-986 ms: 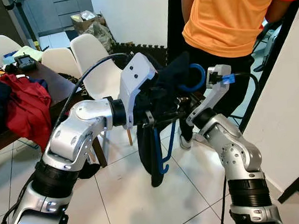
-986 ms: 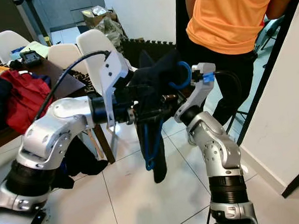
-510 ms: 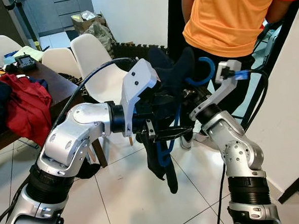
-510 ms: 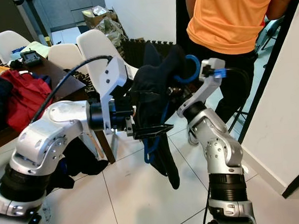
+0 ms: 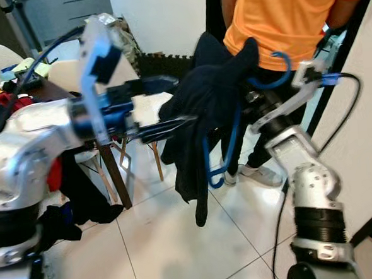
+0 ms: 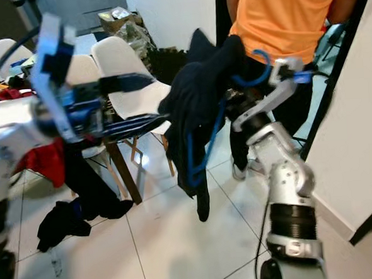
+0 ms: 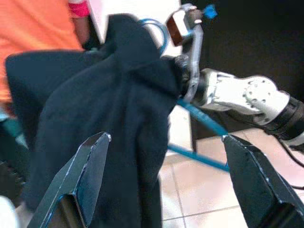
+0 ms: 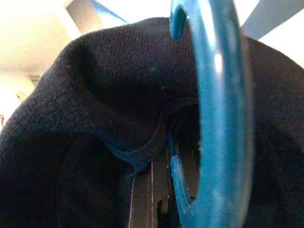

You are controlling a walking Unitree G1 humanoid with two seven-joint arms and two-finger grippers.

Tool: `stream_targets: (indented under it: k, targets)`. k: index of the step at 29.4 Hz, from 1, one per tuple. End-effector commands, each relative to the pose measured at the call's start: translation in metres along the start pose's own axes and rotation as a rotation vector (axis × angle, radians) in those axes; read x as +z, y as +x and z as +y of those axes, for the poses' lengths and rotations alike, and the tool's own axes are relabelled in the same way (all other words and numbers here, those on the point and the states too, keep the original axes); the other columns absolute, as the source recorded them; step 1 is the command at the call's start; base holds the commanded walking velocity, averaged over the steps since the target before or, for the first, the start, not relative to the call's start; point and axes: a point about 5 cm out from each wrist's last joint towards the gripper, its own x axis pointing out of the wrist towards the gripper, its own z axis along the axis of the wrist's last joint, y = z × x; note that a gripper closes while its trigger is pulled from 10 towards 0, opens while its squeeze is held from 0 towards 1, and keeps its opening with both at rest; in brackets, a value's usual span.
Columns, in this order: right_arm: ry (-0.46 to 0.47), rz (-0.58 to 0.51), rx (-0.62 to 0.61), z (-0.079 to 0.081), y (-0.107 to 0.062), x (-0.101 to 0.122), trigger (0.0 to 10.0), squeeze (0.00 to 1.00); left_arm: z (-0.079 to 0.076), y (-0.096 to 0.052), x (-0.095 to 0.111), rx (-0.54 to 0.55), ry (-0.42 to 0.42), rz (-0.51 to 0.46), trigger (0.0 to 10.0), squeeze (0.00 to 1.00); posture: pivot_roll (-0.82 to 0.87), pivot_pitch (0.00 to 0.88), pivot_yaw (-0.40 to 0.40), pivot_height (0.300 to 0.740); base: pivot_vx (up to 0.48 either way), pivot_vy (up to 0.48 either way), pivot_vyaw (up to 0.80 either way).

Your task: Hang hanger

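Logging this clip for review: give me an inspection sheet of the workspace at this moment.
Surface: pale tiled floor; dark table at left.
Job's things: blue hanger carrying a dark garment, held up in the air.
Clutter: dark clothes on the floor; red cloth by the table; white chair.
Grippers: left gripper open, fingers pointing at the garment; right gripper at the hanger's hook, fingers hidden.
Cables: black cable on the right arm.
Surroundings: person in an orange shirt close behind; white wall at right.
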Motion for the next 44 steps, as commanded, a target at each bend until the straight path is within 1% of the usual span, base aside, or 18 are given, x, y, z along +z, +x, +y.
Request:
stream_targets:
  k: [1, 3, 4, 5, 8, 10, 14, 15, 16, 18, 22, 24, 28, 32, 35, 37, 42, 44]
  targets:
    - [-0.009, -0.031, 0.108, 0.012, 0.006, 0.012, 10.0, 0.0, 0.007, -0.016, -0.006, 0.07, 0.049, 0.091, 10.0, 0.12, 0.1, 0.015, 0.031, 0.74, 0.0, 0.0, 0.0]
    - [-0.009, -0.031, 0.108, 0.012, 0.006, 0.012, 10.0, 0.0, 0.007, -0.016, -0.006, 0.07, 0.049, 0.091, 10.0, 0.12, 0.1, 0.015, 0.031, 0.74, 0.0, 0.0, 0.0]
    - [-0.029, -0.025, 0.139, 0.013, 0.004, 0.017, 10.0, 0.0, 0.014, -0.027, -0.008, 0.129, 0.071, 0.129, 10.0, 0.0, 0.11, 0.016, 0.028, 0.74, 0.0, 0.0, 0.0]
    - [-0.055, -0.014, 0.185, 0.014, 0.0, 0.024, 10.0, 0.0, 0.024, -0.043, -0.012, 0.2, 0.092, 0.176, 10.0, 0.0, 0.11, 0.017, 0.02, 0.74, 0.0, 0.0, 0.0]
    - [-0.055, -0.014, 0.185, 0.014, 0.0, 0.024, 10.0, 0.0, 0.024, -0.043, -0.012, 0.2, 0.092, 0.176, 10.0, 0.0, 0.11, 0.017, 0.02, 0.74, 0.0, 0.0, 0.0]
    - [-0.107, 0.03, 0.295, 0.021, -0.01, 0.035, 10.0, 0.0, 0.036, -0.066, -0.011, 0.287, 0.128, 0.21, 10.0, 0.0, 0.11, 0.016, 0.017, 0.74, 0.0, 0.0, 0.0]
    - [-0.107, 0.03, 0.295, 0.021, -0.01, 0.035, 10.0, 0.0, 0.036, -0.066, -0.011, 0.287, 0.128, 0.21, 10.0, 0.0, 0.11, 0.016, 0.017, 0.74, 0.0, 0.0, 0.0]
    - [-0.133, 0.062, 0.35, 0.026, -0.016, 0.038, 10.0, 0.0, 0.04, -0.072, -0.007, 0.303, 0.143, 0.199, 10.0, 0.0, 0.11, 0.016, 0.017, 0.74, 0.0, 0.0, 0.0]
    - [-0.133, 0.062, 0.35, 0.026, -0.016, 0.038, 10.0, 0.0, 0.04, -0.072, -0.007, 0.303, 0.143, 0.199, 10.0, 0.0, 0.11, 0.016, 0.017, 0.74, 0.0, 0.0, 0.0]
    - [-0.167, 0.133, 0.455, 0.035, -0.026, 0.039, 10.0, 0.0, 0.042, -0.076, 0.003, 0.252, 0.133, 0.166, 10.0, 0.0, 0.11, 0.015, 0.026, 0.74, 0.0, 0.0, 0.0]
    - [-0.179, 0.153, 0.506, 0.044, -0.031, 0.04, 10.0, 0.0, 0.036, -0.076, 0.0, 0.158, 0.092, 0.179, 10.0, 0.0, 0.1, 0.006, 0.035, 0.74, 0.0, 0.0, 0.0]
    - [-0.18, 0.152, 0.509, 0.044, -0.032, 0.04, 10.0, 0.0, 0.035, -0.075, -0.001, 0.148, 0.086, 0.18, 10.0, 0.0, 0.1, 0.006, 0.035, 0.74, 0.0, 0.0, 0.0]
    - [-0.175, 0.135, 0.537, 0.05, -0.031, 0.045, 10.0, 0.0, 0.023, -0.066, -0.02, 0.055, 0.039, 0.217, 10.0, 0.0, 0.1, 0.006, 0.039, 0.74, 0.0, 0.0, 0.0]
    - [-0.174, 0.126, 0.54, 0.051, -0.03, 0.047, 10.0, 0.0, 0.019, -0.062, -0.027, 0.031, 0.022, 0.227, 10.0, 0.0, 0.1, 0.007, 0.04, 0.74, 0.0, 0.0, 0.0]
    - [-0.17, 0.106, 0.533, 0.053, -0.028, 0.05, 10.0, 0.0, 0.009, -0.048, -0.045, 0.003, 0.003, 0.24, 10.0, 0.0, 0.1, 0.009, 0.041, 0.74, 0.0, 0.0, 0.0]
    - [-0.17, 0.106, 0.533, 0.053, -0.028, 0.05, 10.0, 0.0, 0.009, -0.048, -0.045, 0.003, 0.003, 0.24, 10.0, 0.0, 0.1, 0.009, 0.041, 0.74, 0.0, 0.0, 0.0]
    - [-0.195, 0.101, 0.458, 0.047, -0.022, 0.048, 10.0, 0.0, 0.001, -0.034, -0.053, -0.014, -0.024, 0.21, 10.0, 0.0, 0.1, 0.009, 0.042, 0.74, 0.0, 0.0, 0.0]
    - [-0.195, 0.101, 0.458, 0.047, -0.022, 0.048, 10.0, 0.0, 0.001, -0.034, -0.053, -0.014, -0.024, 0.21, 10.0, 0.0, 0.1, 0.009, 0.042, 0.74, 0.0, 0.0, 0.0]
